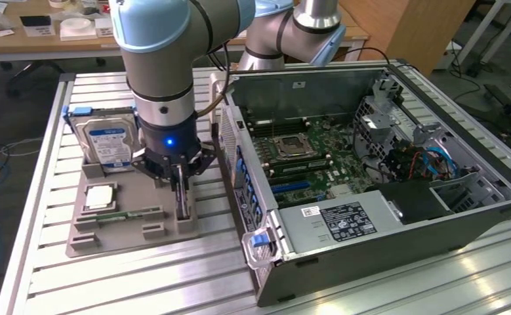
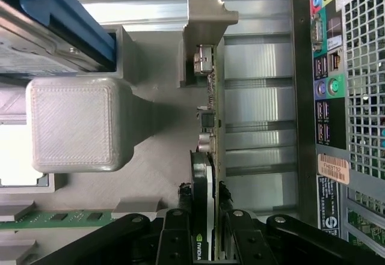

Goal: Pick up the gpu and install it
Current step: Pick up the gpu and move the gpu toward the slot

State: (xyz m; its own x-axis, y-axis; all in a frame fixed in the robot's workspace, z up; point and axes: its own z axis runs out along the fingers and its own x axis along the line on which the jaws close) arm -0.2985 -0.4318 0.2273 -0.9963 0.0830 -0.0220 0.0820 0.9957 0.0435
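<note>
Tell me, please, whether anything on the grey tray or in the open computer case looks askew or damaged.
Nothing stands out. The gpu stands on edge in the tray, gripped by the end effector; the hard drive sits upright in its cradle, and the case looks intact.

Nvidia logo (image 2: 197,247) on the gpu (image 2: 206,181)

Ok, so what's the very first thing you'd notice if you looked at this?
The big blue-and-grey robot arm reaches down at the exterior view's left, its gripper closed on the gpu, which stands on edge in a grey holder. Beside it, at the right, lies an open computer case with its green board showing.
</note>
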